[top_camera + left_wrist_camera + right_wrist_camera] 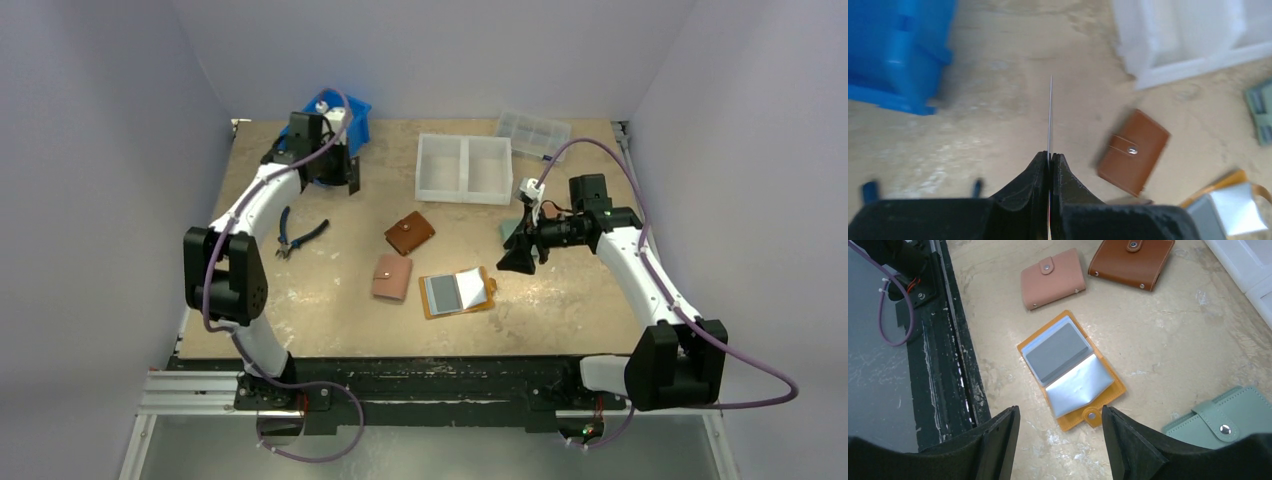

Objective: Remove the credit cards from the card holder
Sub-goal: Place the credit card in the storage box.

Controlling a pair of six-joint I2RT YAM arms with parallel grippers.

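**Desk:** Right wrist view: where's the holder (1070, 423)?
**Photographer:** Lying open on the table (1173, 340), sleeves up, just below the right claw (1059, 410). Its jaws stand wide and grip nothing.
**Desk:** And the left claw (1049, 157)?
**Photographer:** Well apart, near the blue bin (893, 45), pinched tight on one card (1050, 115) seen edge-on.

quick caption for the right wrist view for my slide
Open right gripper framing the unfolded card holder; pink wallet, brown wallet and green wallet closed nearby.

pink wallet (392, 278) beside card holder (457, 293), top unobstructed
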